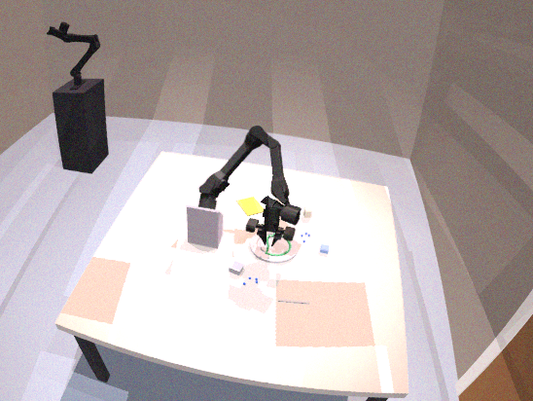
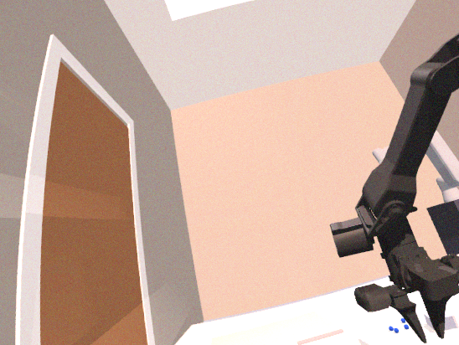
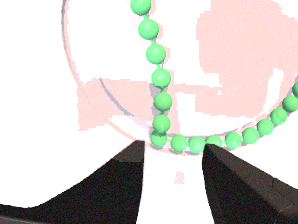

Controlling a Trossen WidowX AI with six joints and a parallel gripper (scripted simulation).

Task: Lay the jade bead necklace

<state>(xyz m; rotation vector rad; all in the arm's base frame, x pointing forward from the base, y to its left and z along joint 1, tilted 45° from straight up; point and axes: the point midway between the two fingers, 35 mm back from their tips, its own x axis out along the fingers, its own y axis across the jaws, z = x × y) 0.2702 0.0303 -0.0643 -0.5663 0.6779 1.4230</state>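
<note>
The jade bead necklace (image 1: 278, 254) (image 3: 161, 77) lies on the round white bead board (image 1: 257, 253) (image 3: 92, 92). In the wrist view its lower right run of beads follows the curved groove. Its left run goes nearly straight inward, off the arc, with a sharp corner near the left fingertip. A bare stretch of groove shows left of that run. My gripper (image 1: 269, 245) (image 2: 433, 339) (image 3: 173, 152) is partly open, pointing down over the board's edge beside that corner. No bead is seen gripped between the fingers. The necklace's far part is outside the wrist view.
A grey upright box (image 1: 204, 227) stands by the arm's base. A yellow square (image 1: 250, 205), a beige cube (image 1: 307, 213), a blue block (image 1: 324, 249) and a grey block (image 1: 236, 268) surround the board. Small blue beads (image 2: 396, 330) lie in two clusters. A thin rod (image 1: 295, 301) lies farther forward.
</note>
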